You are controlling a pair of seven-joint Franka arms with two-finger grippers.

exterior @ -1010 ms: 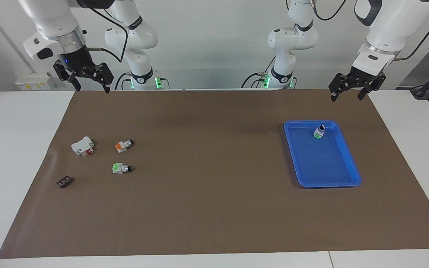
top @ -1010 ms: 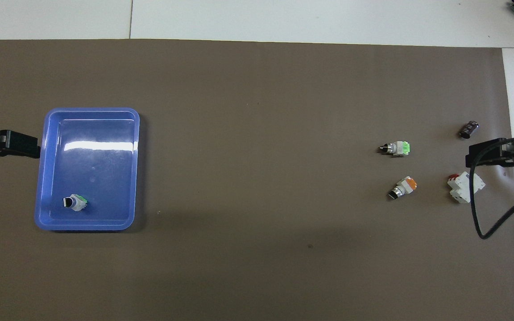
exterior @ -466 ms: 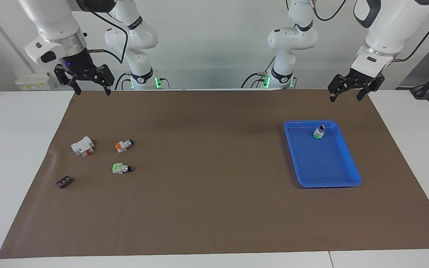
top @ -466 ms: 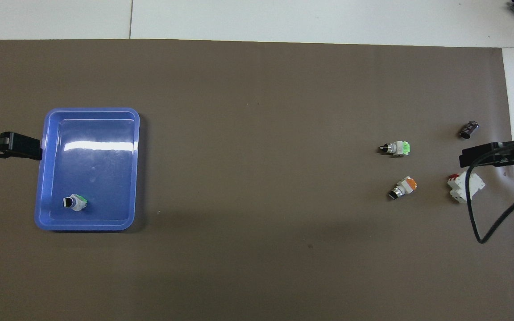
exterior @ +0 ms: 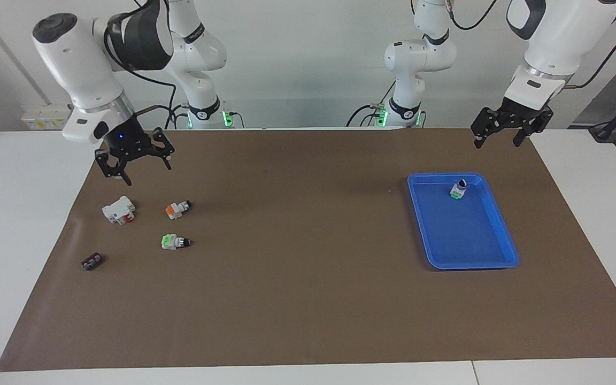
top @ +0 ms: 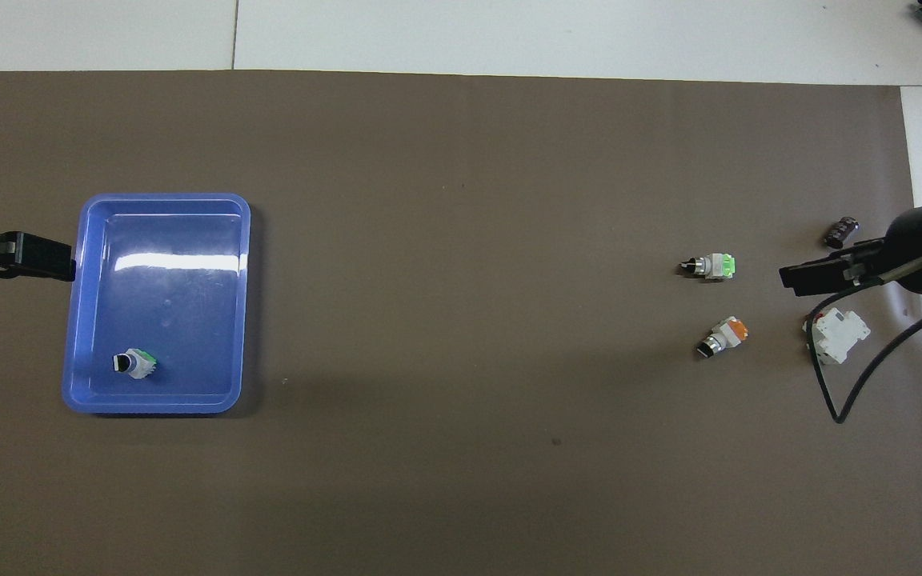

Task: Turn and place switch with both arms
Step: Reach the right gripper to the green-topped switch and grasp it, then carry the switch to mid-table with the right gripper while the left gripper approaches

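Two switches lie on their sides on the brown mat at the right arm's end: one with an orange base (exterior: 178, 208) (top: 723, 336) and one with a green base (exterior: 175, 242) (top: 711, 266), the green one farther from the robots. A further green-based switch (exterior: 458, 189) (top: 134, 364) stands in the blue tray (exterior: 466, 235) (top: 165, 197). My right gripper (exterior: 145, 172) (top: 817, 276) hangs open and empty over the mat beside the white block. My left gripper (exterior: 497, 142) (top: 21, 256) waits open and empty over the mat's edge beside the tray.
A white block with red parts (exterior: 118, 209) (top: 835, 336) lies beside the orange-based switch. A small dark-brown strip (exterior: 92, 261) (top: 841, 232) lies farther from the robots. The green-lit bases (exterior: 206, 115) of my two white arms stand at the robots' edge.
My right arm has swung out from the robots' edge of the mat and come down, bringing its gripper over the mat near the white block. The left gripper has hardly moved. Nothing on the mat shifted.
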